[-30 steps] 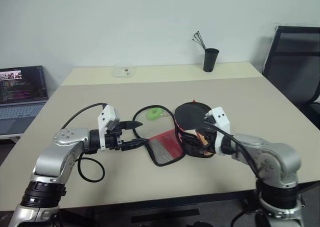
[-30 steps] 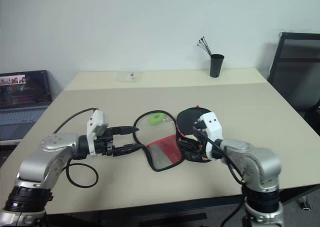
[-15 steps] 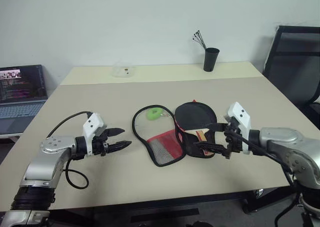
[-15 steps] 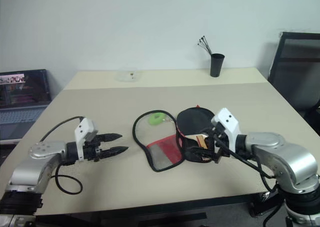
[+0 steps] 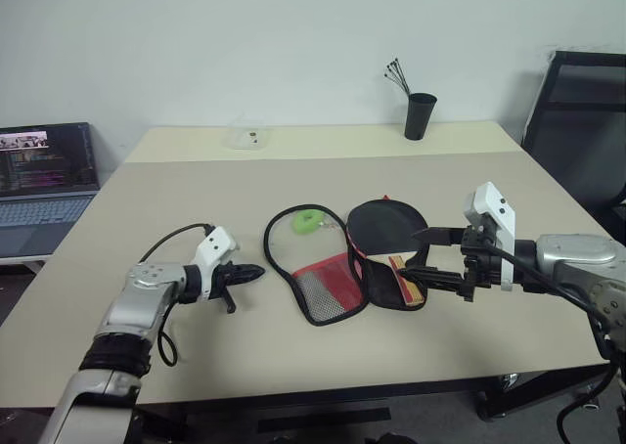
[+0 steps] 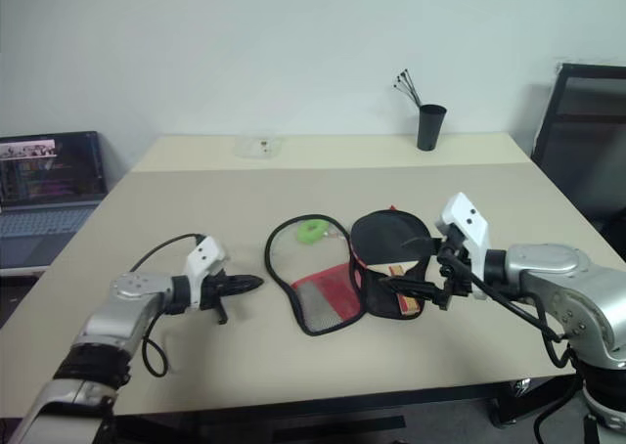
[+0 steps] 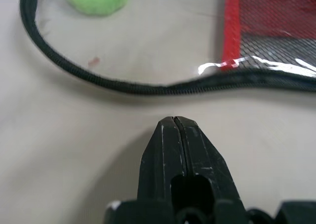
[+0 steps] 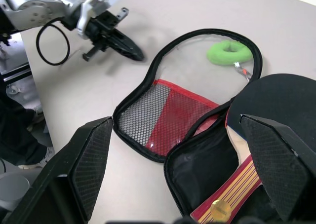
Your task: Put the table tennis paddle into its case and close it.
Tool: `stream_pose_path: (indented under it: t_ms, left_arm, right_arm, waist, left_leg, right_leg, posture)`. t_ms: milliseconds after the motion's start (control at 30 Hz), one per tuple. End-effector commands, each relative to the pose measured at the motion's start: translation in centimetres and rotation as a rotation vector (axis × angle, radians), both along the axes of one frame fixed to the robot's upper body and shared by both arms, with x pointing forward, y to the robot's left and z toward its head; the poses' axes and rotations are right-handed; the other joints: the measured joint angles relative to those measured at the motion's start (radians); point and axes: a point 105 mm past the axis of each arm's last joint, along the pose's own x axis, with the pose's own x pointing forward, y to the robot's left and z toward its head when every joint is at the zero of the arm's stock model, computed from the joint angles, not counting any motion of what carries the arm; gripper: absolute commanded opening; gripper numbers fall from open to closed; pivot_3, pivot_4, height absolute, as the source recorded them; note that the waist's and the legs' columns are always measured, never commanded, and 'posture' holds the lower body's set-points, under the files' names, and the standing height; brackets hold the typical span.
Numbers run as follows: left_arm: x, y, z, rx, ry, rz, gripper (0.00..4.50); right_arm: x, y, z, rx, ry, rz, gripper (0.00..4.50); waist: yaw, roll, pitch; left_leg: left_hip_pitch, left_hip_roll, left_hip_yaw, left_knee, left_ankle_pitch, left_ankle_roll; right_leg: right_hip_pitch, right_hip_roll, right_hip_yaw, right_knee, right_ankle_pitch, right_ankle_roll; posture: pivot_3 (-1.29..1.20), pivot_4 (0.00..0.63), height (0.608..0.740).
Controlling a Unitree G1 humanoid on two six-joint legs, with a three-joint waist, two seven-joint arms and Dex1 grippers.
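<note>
A black cup [image 5: 421,115] and laptop [image 5: 44,185] sat far from the open case [image 5: 337,278]. The paddle [image 5: 383,231] lay inside it. The left gripper [image 5: 256,271] was closed and empty; the right gripper [image 5: 419,254] gaped wide, empty.

A wide beige bench [image 5: 196,185] is seen before a pale wall. At its far edge a black cup [image 5: 420,115] stands upright with thin dark sticks [image 5: 394,73] held in it. A small clear object, perhaps a lidded box [image 5: 247,136], is set at the far edge too. An open laptop [image 5: 41,186] is placed beside the bench, and a black chair [image 5: 577,121] opposite.
</note>
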Motion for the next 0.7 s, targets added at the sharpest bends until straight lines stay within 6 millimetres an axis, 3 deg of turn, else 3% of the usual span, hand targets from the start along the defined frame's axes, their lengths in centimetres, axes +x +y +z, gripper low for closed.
stream_pose_path:
  t_ms: [33,333,600,700]
  left_arm:
    - [0.7,-1.3,0.6,0.005,-0.03,-0.044,0.03]
    - [1.2,-4.6,0.9,-0.058,-0.043,-0.125,0.03]
    - [1.6,-10.6,7.7,-0.176,-0.219,-0.283,0.03]
    - [1.7,-14.2,9.8,-0.204,-0.266,-0.366,0.03]
  right_arm:
    - [-0.5,-0.1,1.1,0.006,-0.056,0.005,4.5]
    - [-0.5,-0.2,0.9,0.008,-0.06,-0.014,4.5]
    - [-0.3,-1.5,1.1,-0.003,-0.053,-0.056,4.5]
    - [0.0,-2.8,1.0,-0.006,-0.04,-0.11,4.5]
  waist:
    - [0.002,0.0,0.0]
    - [0.008,0.0,0.0]
    - [0.01,-0.003,0.001]
    - [0.011,-0.003,0.001]
  left_leg:
    - [0.0,0.0,0.0,0.0,0.0,0.0]
    - [0.0,0.0,0.0,0.001,0.0,0.0]
    - [-0.003,-0.001,0.0,0.003,0.0,0.0]
    - [-0.003,-0.002,0.0,0.003,0.0,0.0]
  right_leg:
    - [0.0,0.0,0.0,0.0,0.0,0.0]
    - [0.0,0.001,-0.001,0.0,0.0,0.0]
    - [0.0,0.001,-0.001,0.0,0.001,0.002]
    - [0.001,0.001,-0.001,0.0,0.001,0.002]
  posture:
    - [0.0,0.15,0.74]
    - [0.0,0.15,0.74]
    - [0.0,0.15,0.74]
    - [0.0,0.15,0.74]
